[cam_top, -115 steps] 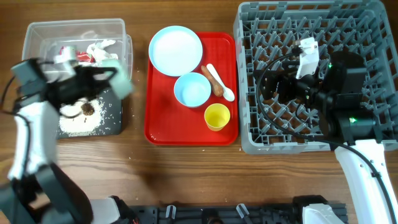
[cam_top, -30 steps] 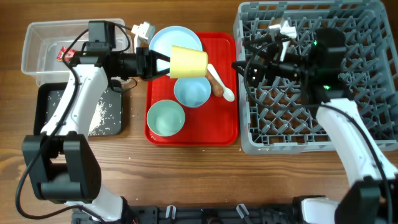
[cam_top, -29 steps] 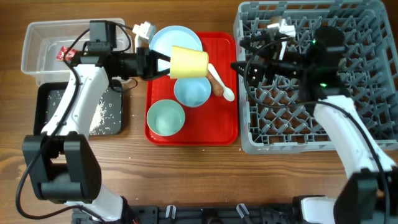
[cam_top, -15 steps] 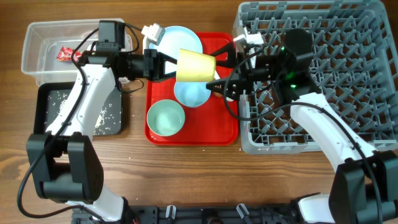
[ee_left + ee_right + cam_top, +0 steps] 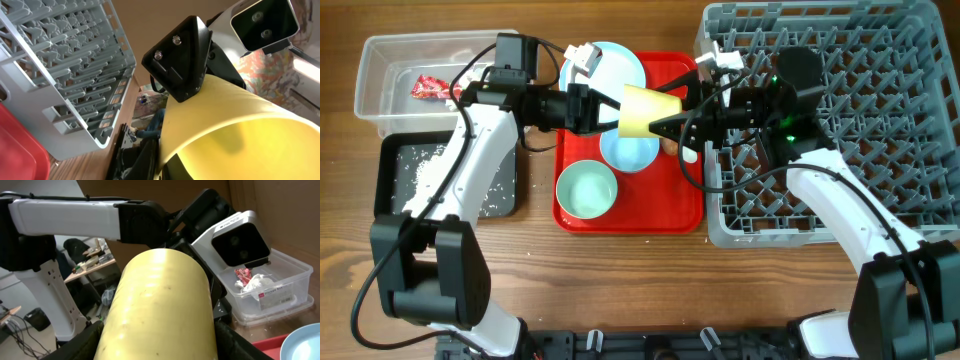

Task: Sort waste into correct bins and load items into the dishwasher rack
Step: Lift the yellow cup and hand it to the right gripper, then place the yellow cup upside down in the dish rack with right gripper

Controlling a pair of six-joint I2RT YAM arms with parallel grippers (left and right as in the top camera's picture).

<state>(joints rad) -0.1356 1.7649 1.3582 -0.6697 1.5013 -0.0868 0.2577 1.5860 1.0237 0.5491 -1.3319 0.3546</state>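
Note:
The yellow cup (image 5: 642,110) hangs on its side above the red tray (image 5: 570,215), held between both arms. My left gripper (image 5: 608,108) is shut on its rim, which fills the left wrist view (image 5: 240,135). My right gripper (image 5: 672,105) has a finger against each side of the cup's base (image 5: 160,305). The pale-blue plate (image 5: 605,65) and two bowls (image 5: 630,152) (image 5: 586,190) sit on the tray. The white spoon (image 5: 688,152) is partly hidden. The clear tub (image 5: 390,105) holds the red wrapper (image 5: 428,88) and tissue (image 5: 255,282). Rice (image 5: 425,170) lies in the black tray (image 5: 400,205).
The grey dishwasher rack (image 5: 840,130) stands at the right, its near wall just behind my right gripper; it also shows in the left wrist view (image 5: 60,75). The sausage-like stick is partly hidden under the arms. Bare wood table runs along the front.
Since a second ago my left arm has carried the cup rightward over the tray. My right arm has swung left out of the rack, and its fingers now enclose the cup's base.

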